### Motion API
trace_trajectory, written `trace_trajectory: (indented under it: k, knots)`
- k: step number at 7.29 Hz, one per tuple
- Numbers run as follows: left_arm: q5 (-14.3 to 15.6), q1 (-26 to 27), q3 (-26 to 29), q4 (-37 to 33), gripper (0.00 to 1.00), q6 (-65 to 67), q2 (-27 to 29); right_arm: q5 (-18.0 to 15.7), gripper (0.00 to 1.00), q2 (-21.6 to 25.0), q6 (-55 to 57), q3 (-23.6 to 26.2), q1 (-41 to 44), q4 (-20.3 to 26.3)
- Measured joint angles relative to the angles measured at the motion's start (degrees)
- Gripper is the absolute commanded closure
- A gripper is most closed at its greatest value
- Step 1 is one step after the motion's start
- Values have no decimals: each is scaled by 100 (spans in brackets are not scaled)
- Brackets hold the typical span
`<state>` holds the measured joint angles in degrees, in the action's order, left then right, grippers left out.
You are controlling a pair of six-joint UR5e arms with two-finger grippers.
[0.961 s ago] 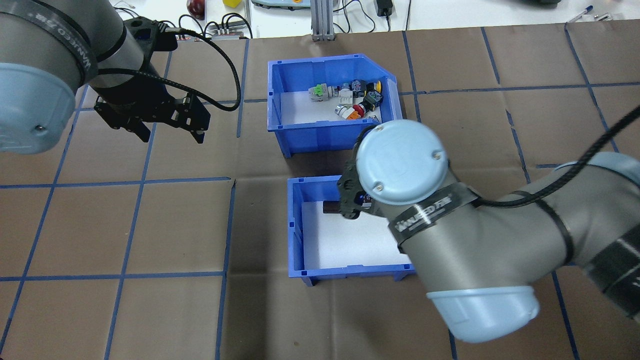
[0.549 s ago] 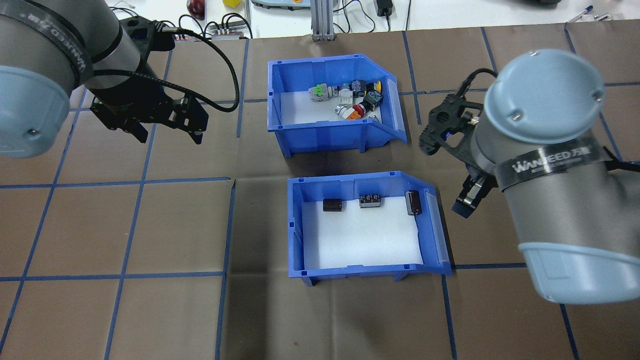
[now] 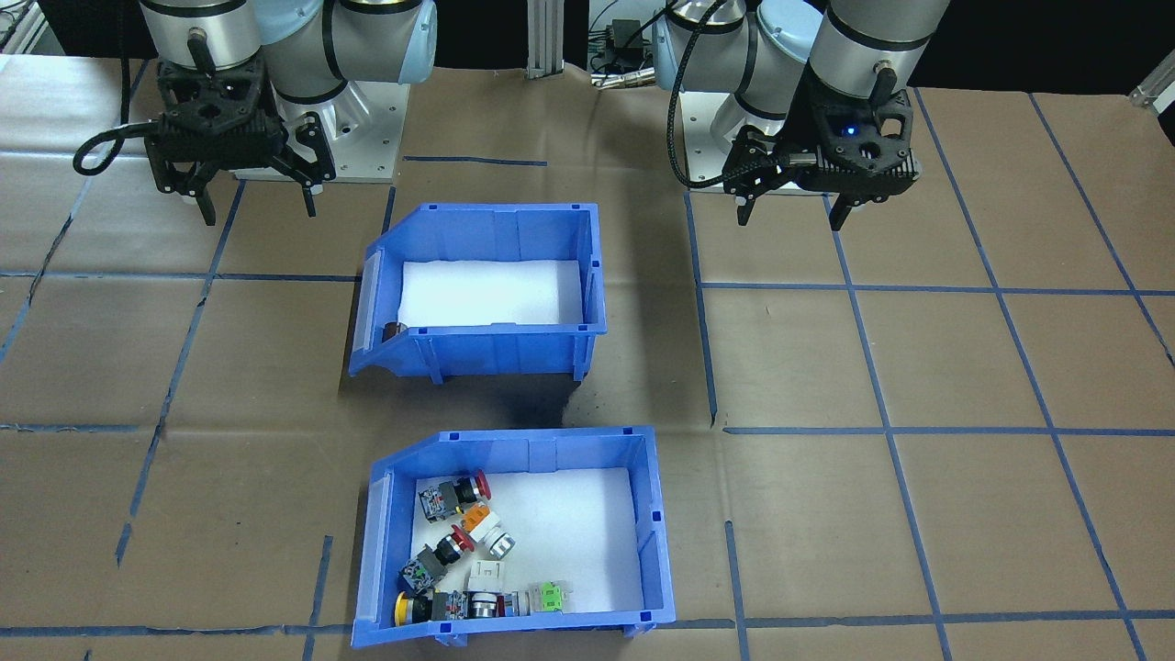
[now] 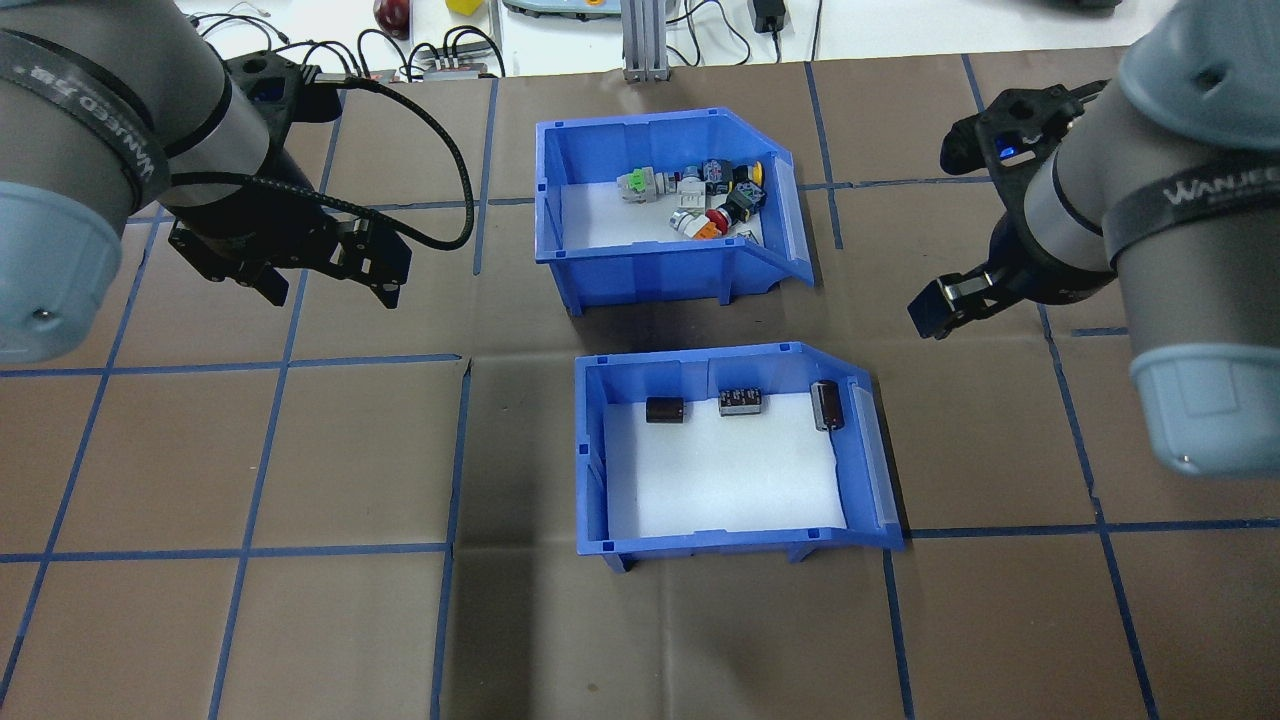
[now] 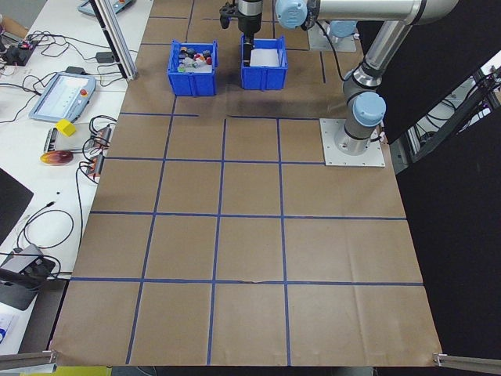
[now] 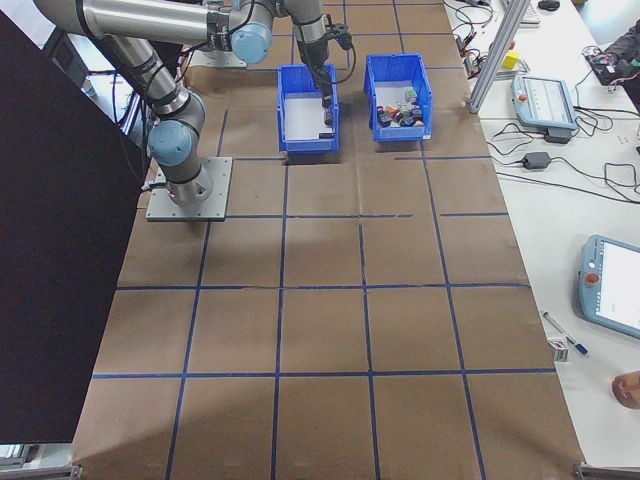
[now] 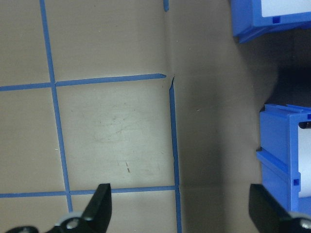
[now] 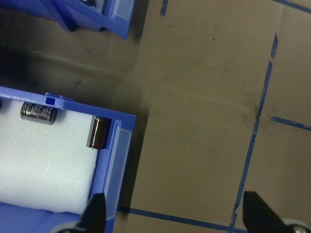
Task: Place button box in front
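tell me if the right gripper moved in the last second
Yes. The right gripper swung from over the black-parts bin out to its right, now over bare table.

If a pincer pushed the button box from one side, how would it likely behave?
The button box looks like stiff plastic standing on short feet, so it would probably slide, perhaps catching on the paper. The loose buttons crowd one end, so it may turn and they may shift.

table (image 4: 300,620): brown paper, blue tape grid | white bench (image 5: 47,102): cables, pendant (image 5: 59,94) | black curtain (image 6: 50,250)
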<state>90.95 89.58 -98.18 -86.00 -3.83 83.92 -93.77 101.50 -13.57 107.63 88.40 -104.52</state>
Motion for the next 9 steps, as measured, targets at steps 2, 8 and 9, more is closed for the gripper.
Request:
trace_trajectory:
  k: [2,8,9]
  knots:
    - [-24,-277,15,4,1,-87,32,175,0,-572,846,-818,-13,921]
    - [-82,-158,138,71,1,-340,284,436,0,-912,1487,-1334,-7,1610]
    - [-57,-12,165,109,1,-319,320,438,0,-908,1488,-1334,-7,1610]
